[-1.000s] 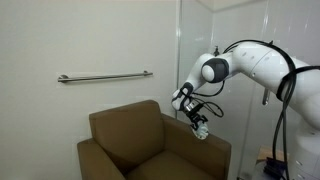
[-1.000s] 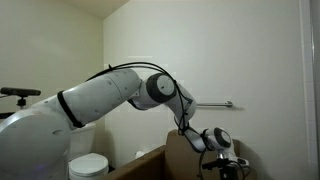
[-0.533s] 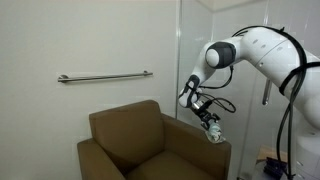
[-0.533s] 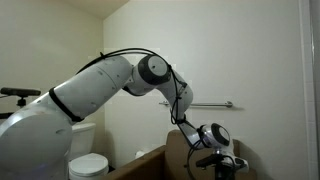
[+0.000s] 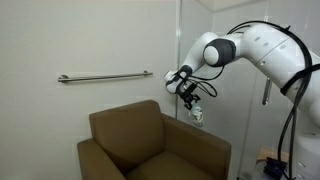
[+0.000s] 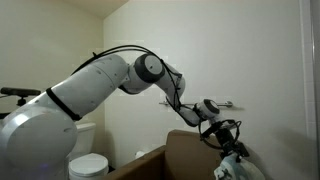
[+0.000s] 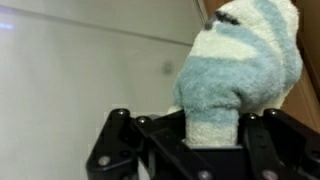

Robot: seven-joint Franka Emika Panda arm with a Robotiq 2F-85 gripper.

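Note:
My gripper (image 5: 193, 102) is shut on a fluffy pale blue and white plush cloth (image 5: 197, 115), which hangs from it above the right arm of a brown armchair (image 5: 135, 140). In the wrist view the cloth (image 7: 240, 55) fills the upper right, pinched between the black fingers (image 7: 262, 135) of the gripper (image 7: 213, 128), with a pale wall behind. In an exterior view the gripper (image 6: 222, 140) holds the cloth (image 6: 233, 166) above the armchair's right arm. The cloth is clear of the chair.
A metal grab bar (image 5: 105, 76) runs along the white wall above the chair; it also shows behind the arm as the grab bar (image 6: 222, 104). A white toilet (image 6: 88, 165) stands beside the chair. A vertical panel edge (image 5: 181, 50) is right behind the gripper.
The gripper has lifted the cloth up from near the chair's right arm and swung it back toward the wall. The jaws stayed shut on it.

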